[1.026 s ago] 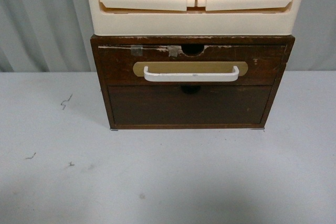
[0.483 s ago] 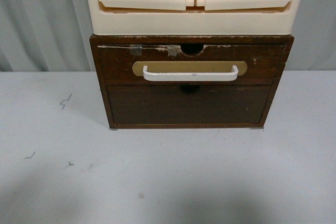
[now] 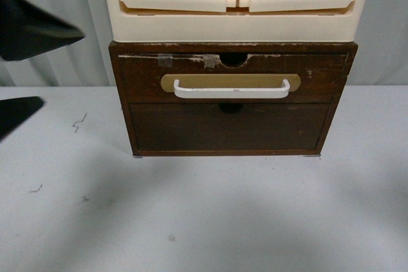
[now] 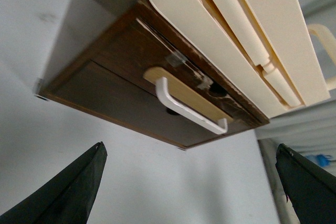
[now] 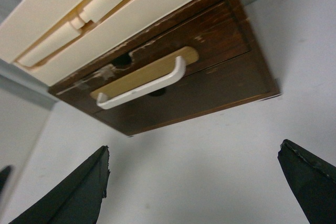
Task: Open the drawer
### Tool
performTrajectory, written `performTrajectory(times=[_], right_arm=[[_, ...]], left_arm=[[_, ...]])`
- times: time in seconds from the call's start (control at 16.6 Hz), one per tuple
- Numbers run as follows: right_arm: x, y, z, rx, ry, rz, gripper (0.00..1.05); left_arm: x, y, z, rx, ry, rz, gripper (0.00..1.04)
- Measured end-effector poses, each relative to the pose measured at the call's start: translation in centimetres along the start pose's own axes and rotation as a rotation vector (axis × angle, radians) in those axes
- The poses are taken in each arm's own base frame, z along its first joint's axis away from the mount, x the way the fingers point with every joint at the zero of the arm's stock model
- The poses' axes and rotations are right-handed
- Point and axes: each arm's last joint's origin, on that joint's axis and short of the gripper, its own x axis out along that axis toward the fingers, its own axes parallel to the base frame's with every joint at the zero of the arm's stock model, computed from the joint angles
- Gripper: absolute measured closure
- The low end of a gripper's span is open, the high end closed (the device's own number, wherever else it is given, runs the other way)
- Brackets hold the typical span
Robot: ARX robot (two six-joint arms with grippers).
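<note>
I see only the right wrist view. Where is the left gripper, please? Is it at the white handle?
Observer: No. In the front view the left gripper is at the far left edge, apart from the handle.
Operator: Is it open?
Observer: Yes. The left wrist view shows its fingers wide apart, nothing between them.
Operator: Does my right gripper show in the front view?
Observer: No, only the left one shows there.

Dark brown drawer [image 3: 319, 79] with pale scuffed top edge, white handle [image 3: 232, 92], tan plate [image 3: 229, 80], cream plastic drawers [image 3: 236, 28], grey-white bench [image 3: 204, 221] with dark flecks.
</note>
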Motion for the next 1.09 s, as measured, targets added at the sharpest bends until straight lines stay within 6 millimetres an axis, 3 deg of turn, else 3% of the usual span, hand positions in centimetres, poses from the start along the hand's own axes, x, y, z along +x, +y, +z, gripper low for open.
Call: performTrajectory(times=[0.24, 0.48, 0.78, 1.09], right_arm=[[4.7, -0.5, -1.6, 0.315, 0.074, 0.186, 0.06], [11.3, -2.0, -2.5, 0.456, 0.099, 0.133, 0.06], [15.2, -1.3, -2.1, 0.481, 0.09, 0.159, 0.06], [18.4, -0.2, -3.0, 0.511, 0.101, 0.174, 0.06]], left_arm=[[6.1, 0.0, -2.8, -0.226, 0.12, -0.104, 0.07], [12.2, 1.6, -4.9, -0.336, 0.183, -0.057, 0.07], [14.3, 2.4, -4.0, -0.379, 0.161, -0.063, 0.07], [16.0, 3.3, -3.3, -0.391, 0.161, -0.062, 0.07]])
